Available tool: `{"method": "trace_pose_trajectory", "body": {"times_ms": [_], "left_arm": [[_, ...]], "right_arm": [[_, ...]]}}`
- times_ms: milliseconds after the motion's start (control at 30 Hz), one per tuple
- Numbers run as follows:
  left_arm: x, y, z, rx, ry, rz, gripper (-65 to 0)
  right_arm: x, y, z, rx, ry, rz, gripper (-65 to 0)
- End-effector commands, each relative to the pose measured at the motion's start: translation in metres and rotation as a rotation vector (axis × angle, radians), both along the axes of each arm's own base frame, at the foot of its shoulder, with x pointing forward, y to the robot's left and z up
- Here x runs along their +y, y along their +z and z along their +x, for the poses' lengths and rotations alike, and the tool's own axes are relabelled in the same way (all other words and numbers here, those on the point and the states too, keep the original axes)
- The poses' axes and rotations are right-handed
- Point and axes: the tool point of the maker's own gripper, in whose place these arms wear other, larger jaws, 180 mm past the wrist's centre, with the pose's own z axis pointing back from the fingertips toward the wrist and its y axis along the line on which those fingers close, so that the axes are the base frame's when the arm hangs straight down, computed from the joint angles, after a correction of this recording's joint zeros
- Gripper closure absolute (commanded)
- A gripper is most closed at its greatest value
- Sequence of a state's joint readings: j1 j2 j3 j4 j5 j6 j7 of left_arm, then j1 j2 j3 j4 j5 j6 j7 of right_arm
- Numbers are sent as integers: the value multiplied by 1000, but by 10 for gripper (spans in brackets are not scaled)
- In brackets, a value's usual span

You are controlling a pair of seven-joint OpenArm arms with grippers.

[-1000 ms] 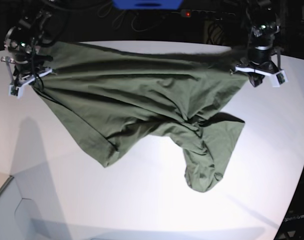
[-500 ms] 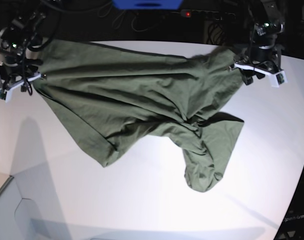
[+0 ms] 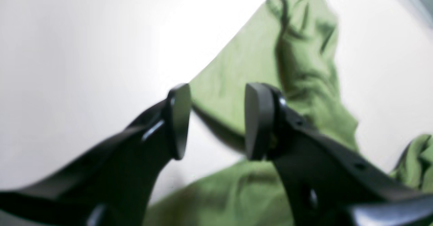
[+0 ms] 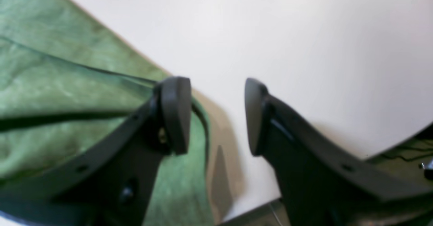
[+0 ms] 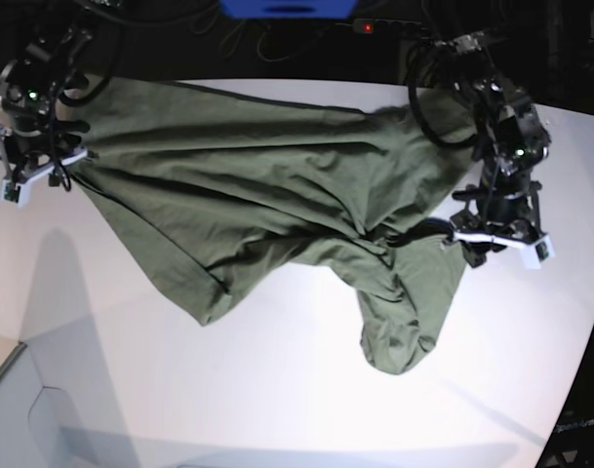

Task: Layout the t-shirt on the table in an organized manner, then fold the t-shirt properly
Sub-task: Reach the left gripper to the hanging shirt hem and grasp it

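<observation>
The white worktop [image 5: 277,390] fills most of the base view, and the olive-green t-shirt [image 5: 248,185] is spread across its far half. The upper part of the cloth is drawn out fairly flat from side to side. A crumpled lobe [image 5: 404,312] is bunched and twisted toward the near right, and one pointed corner [image 5: 204,312] reaches toward the near middle. The shirt is therefore judged to be only partly laid out; the laying-out step is in hand and folding has not been started.

The left gripper [image 3: 216,121] is seen above the crumpled lobe at the right of the base view, its fingers [image 3: 258,117] parted with nothing between them; green cloth is seen below and beyond the gap. The right gripper [image 4: 216,117] is placed at the shirt's far left edge, its fingers [image 4: 176,114] likewise parted and empty, with the hem lying just beside and under one finger and bare worktop behind the gap.

For the next move, a fresh hold on the bunched lobe would be called for, so that it can be untwisted and drawn outward. Care would be needed that only one layer is pinched, since the folds there are stacked and their order cannot be told.
</observation>
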State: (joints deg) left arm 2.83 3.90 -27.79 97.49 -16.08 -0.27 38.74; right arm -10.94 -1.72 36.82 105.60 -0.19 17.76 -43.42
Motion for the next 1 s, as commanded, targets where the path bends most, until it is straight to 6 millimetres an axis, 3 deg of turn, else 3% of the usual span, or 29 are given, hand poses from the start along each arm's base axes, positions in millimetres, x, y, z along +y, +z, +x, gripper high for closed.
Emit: {"method": "trace_pose_trajectory", "body": {"times_ms": [0,200,367,700,767,833,967], "left_arm": [[0,-3,5,1,4,-12,-257],[-11,-48,12,101,-1,-89,-257],[-10,-60,15,74,28,-83,-257],[-23,-84,31,125,15,-139,-251],[-27,-89,33,141,10,-152,-186],[-29,-85,37,127,7,-156,-7],[-42,-40,54,1,3,-161,-3]], "right_arm": [[-8,14,6,-41,1,-37,-265],[-12,12,6,-30,2,-41,-265],[-15,-1,3,2,-2,-22,-265],[-19,-6,8,9,-4,-14,-265],[-18,-7,8,11,-3,-12,-265],[-18,-7,8,11,-3,-11,-265],[-19,-6,8,11,-2,-15,-265]]}}
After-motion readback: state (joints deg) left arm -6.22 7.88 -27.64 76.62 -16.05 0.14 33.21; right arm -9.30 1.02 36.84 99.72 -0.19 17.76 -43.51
